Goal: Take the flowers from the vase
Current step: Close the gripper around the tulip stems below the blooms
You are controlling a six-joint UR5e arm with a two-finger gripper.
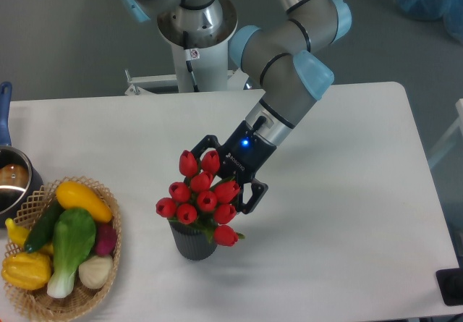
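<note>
Pincer at the tulips

The pincer (pixel 221 173), fingers spread apart, flanks the flowers (pixel 201 195) standing in the vase (pixel 191 244); its small white lettering reads ROBOTIQ.

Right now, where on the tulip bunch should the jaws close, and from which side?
On the upper part of the flowers, coming from the table's far right as the gripper does. The buds stand clustered upright above the vase, whose rim hides the stems.

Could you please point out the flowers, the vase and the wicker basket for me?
flowers (pixel 206 200): fixed camera, a central red bud.
vase (pixel 189 244): fixed camera, its ribbed side.
wicker basket (pixel 108 195): fixed camera, its woven rim.
</note>
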